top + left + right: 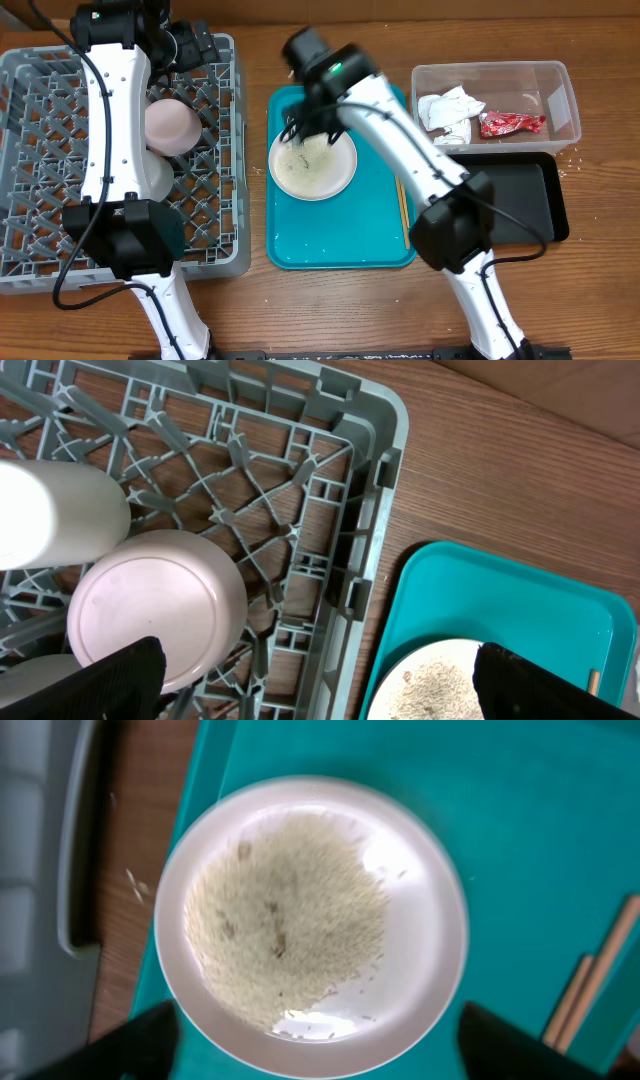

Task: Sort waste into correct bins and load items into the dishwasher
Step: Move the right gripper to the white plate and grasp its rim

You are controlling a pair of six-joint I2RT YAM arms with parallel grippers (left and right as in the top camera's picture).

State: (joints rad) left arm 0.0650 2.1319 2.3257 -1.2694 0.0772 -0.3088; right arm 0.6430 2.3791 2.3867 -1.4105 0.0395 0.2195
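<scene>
Right gripper point(320, 1055) is hovering over the plate point(313, 165) on the teal tray point(340, 245), its fingers standing apart.
The dish rack point(215, 230) is sitting left of the tray, holding a pale bowl point(172, 125), with the left gripper point(320, 675) hanging wide open above it. Right of the tray, the black tray point(530, 215) and clear tub point(560, 80) are lying, the tub holding the napkin point(448, 110) and red wrapper point(512, 123). Rice point(285, 915) is covering the plate.
</scene>
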